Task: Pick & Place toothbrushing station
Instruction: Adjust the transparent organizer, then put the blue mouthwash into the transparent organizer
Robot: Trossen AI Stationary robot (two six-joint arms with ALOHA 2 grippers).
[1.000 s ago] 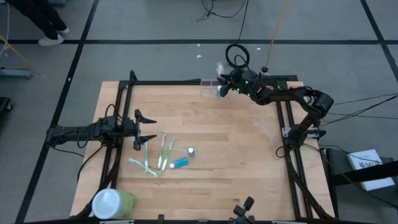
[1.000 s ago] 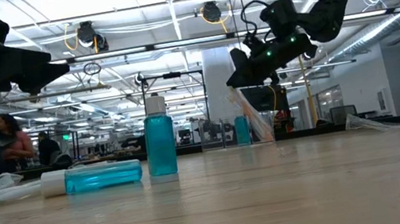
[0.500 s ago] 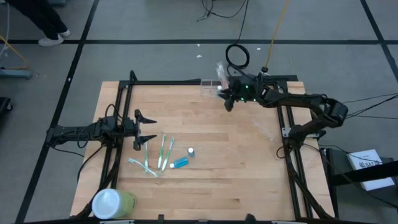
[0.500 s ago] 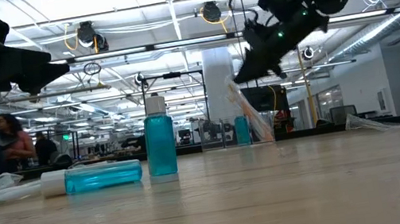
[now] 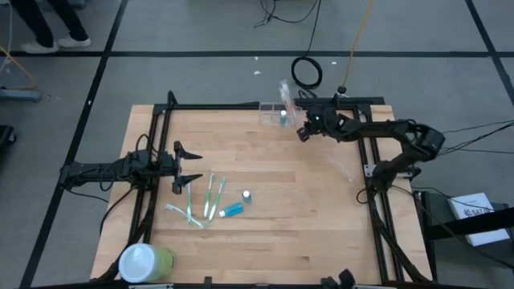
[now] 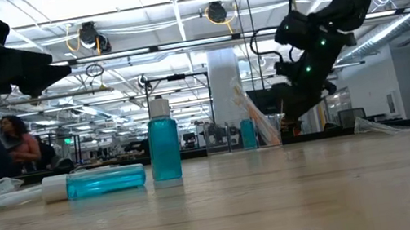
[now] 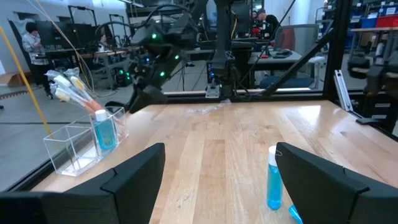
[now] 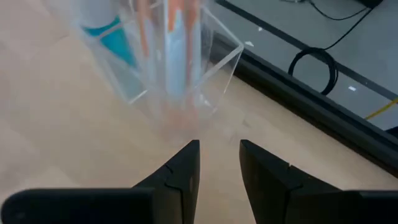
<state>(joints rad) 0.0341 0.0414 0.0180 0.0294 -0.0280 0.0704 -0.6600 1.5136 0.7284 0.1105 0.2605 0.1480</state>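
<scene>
The clear plastic holder (image 5: 271, 116) stands on its base at the table's far edge. It holds wrapped toothbrushes (image 7: 68, 84) and a small blue bottle (image 7: 104, 132). It also shows in the right wrist view (image 8: 168, 68) and the left wrist view (image 7: 78, 149). My right gripper (image 5: 303, 133) hangs just to the right of the holder, tipped down toward the table. Its fingers (image 8: 186, 168) stand a narrow gap apart with nothing between them. My left gripper (image 5: 181, 167) waits wide open and empty at the table's left.
Loose toothbrushes (image 5: 205, 197), a blue tube (image 5: 232, 210) and a small blue bottle (image 5: 246, 195) lie left of the table's middle. A big white-lidded green cylinder (image 5: 145, 261) stands at the near left corner. A black frame (image 5: 217, 106) runs along the far edge.
My right gripper has drawn back from the holder toward the table's right edge, sunk lower and tipped its fingers down toward the table. The holder and what stands in it have stayed in place.
</scene>
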